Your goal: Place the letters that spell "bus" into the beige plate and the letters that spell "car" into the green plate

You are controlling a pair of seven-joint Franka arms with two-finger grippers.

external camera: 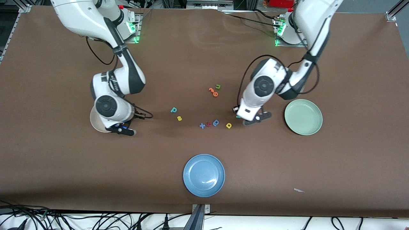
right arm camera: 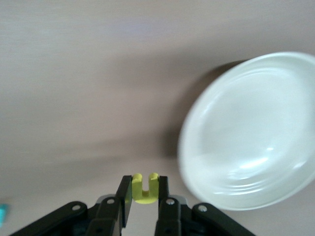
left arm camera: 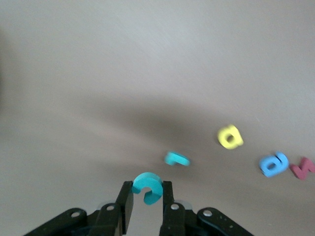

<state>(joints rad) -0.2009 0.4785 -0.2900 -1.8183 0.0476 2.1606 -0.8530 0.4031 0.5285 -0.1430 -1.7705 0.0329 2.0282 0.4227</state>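
Observation:
My left gripper (external camera: 253, 120) (left arm camera: 147, 195) is shut on the teal c (left arm camera: 146, 181), low over the table between the green plate (external camera: 303, 117) and the letter row. The teal r (left arm camera: 176, 159) (external camera: 238, 117) lies just beside it, then the yellow a (left arm camera: 230, 137) (external camera: 228, 125). My right gripper (external camera: 123, 130) (right arm camera: 145, 195) is shut on the yellow u (right arm camera: 145, 189), beside the beige plate (right arm camera: 251, 132) (external camera: 93, 123), which the right hand mostly hides in the front view. The teal b (external camera: 173, 110) and yellow s (external camera: 179, 118) lie mid-table.
A blue a (external camera: 216, 122), a red letter (external camera: 208, 124) and a blue x (external camera: 202, 125) lie in the row by the yellow a. Orange letters (external camera: 213, 91) and a green u (external camera: 218, 86) sit farther from the front camera. A blue plate (external camera: 204, 175) sits near the front edge.

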